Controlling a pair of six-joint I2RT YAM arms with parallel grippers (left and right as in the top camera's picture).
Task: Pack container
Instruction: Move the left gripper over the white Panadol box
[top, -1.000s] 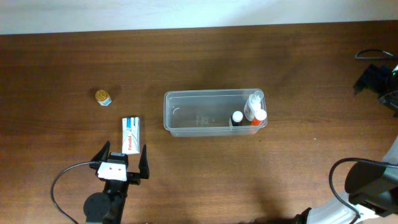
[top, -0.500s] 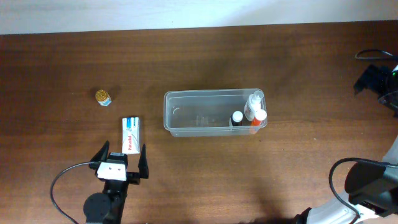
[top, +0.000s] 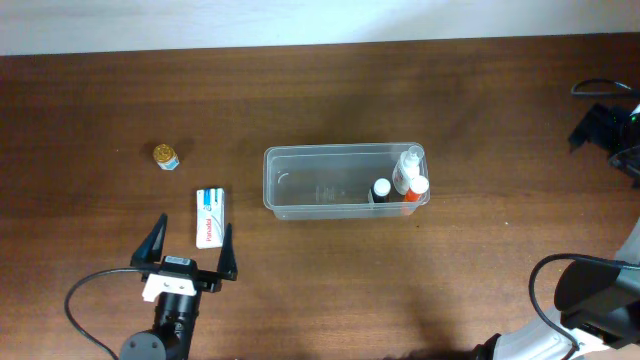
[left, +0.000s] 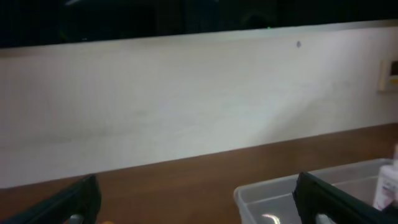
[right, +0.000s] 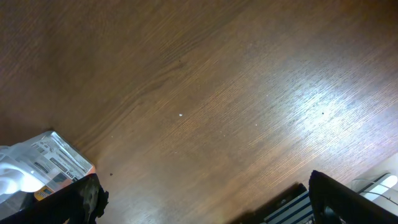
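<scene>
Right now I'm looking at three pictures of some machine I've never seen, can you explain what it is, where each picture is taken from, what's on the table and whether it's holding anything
It is a robot with two arms at a wooden table, each ending in two fingers. The wide picture looks straight down from above. The other two come from cameras on the wrists, so dark fingers show in their bottom corners. On the table stands a clear container with three small bottles at its right end. Outside it lie a white and blue box and a small gold-topped jar. The left fingers are spread open near the box; the right fingers are open too. Nothing is held.
</scene>
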